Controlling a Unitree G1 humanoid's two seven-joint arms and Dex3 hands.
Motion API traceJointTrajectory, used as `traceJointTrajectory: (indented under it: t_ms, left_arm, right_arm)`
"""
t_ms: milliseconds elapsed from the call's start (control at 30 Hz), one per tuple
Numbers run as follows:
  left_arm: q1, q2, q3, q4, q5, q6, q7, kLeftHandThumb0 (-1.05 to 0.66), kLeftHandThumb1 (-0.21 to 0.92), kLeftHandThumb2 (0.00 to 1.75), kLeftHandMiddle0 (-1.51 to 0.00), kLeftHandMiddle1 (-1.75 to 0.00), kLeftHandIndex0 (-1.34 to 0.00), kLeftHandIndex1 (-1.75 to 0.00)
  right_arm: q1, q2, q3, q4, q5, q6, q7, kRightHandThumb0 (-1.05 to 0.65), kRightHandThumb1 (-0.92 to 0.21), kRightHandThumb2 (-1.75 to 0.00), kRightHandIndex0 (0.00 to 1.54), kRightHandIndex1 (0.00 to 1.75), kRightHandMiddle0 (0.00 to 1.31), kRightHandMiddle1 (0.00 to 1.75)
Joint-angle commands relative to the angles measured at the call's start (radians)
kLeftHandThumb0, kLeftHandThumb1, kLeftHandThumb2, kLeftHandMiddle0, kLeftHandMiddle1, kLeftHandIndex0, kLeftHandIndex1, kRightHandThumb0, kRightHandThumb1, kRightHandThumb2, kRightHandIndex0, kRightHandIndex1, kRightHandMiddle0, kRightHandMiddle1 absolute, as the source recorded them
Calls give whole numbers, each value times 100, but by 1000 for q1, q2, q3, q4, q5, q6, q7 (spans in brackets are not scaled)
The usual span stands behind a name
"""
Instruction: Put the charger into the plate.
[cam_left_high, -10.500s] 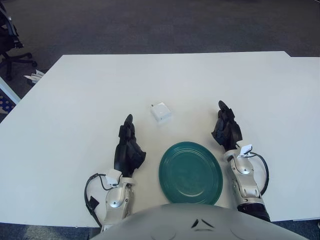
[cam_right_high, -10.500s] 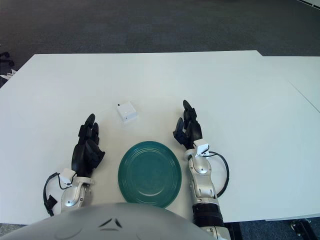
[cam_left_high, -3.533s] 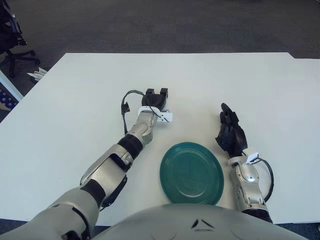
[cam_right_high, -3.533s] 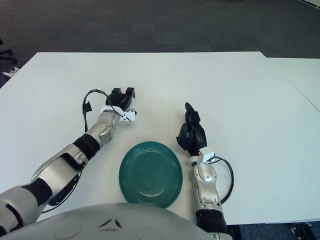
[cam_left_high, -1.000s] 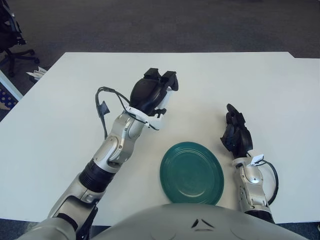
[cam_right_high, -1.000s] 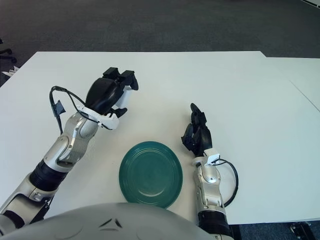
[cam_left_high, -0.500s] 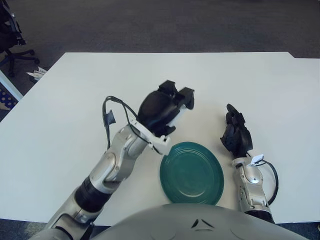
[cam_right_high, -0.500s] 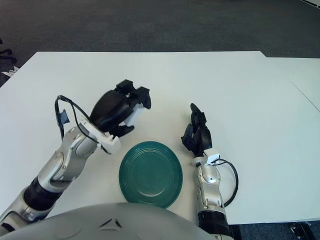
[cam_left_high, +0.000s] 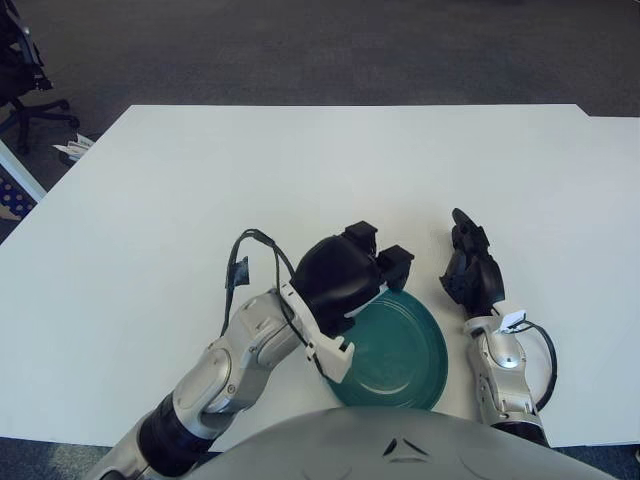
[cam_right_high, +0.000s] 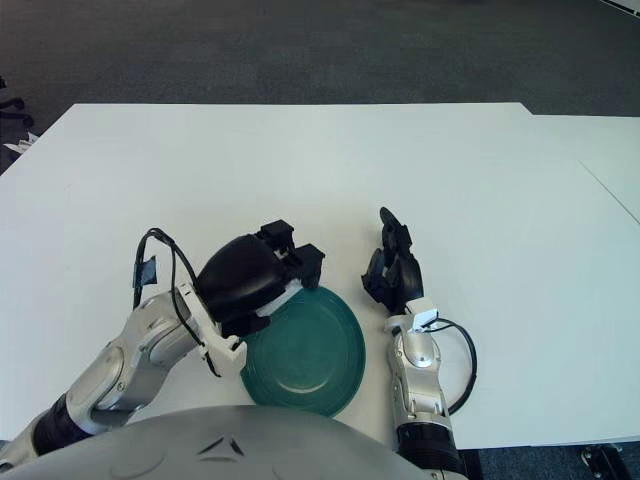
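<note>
The dark green plate (cam_left_high: 405, 355) lies on the white table (cam_left_high: 300, 160) near its front edge. My left hand (cam_left_high: 372, 262) hovers over the plate's left rim, its black fingers curled around the white charger (cam_right_high: 283, 296). Only a thin white sliver of the charger shows under the palm. My right hand (cam_left_high: 472, 275) shows just right of the plate, fingers relaxed and holding nothing.
An office chair (cam_left_high: 15, 60) and a small white item on the floor (cam_left_high: 70, 152) show off the table's far left corner. A second white table (cam_right_high: 600, 150) adjoins on the right. Dark carpet lies beyond the far edge.
My left hand lifted the charger from the table's middle and carried it right and toward me, lowering over the plate's left rim. My right hand has stayed put.
</note>
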Motion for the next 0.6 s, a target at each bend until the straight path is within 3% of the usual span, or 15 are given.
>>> traceJointTrajectory:
  t_ms: [0, 567]
  left_arm:
    - [31, 3, -16, 10, -16, -44, 17, 0, 1, 165, -85, -169, -63, -175]
    - [110, -10, -23, -10, -113, -57, -35, 0, 8, 155, -83, -163, -56, -175]
  right_arm:
    - [131, 23, 10, 155, -8, 107, -11, -72, -92, -99, 15, 1, 0, 39]
    - [130, 28, 42, 106, -47, 141, -56, -78, -92, -100, 18, 1, 0, 41]
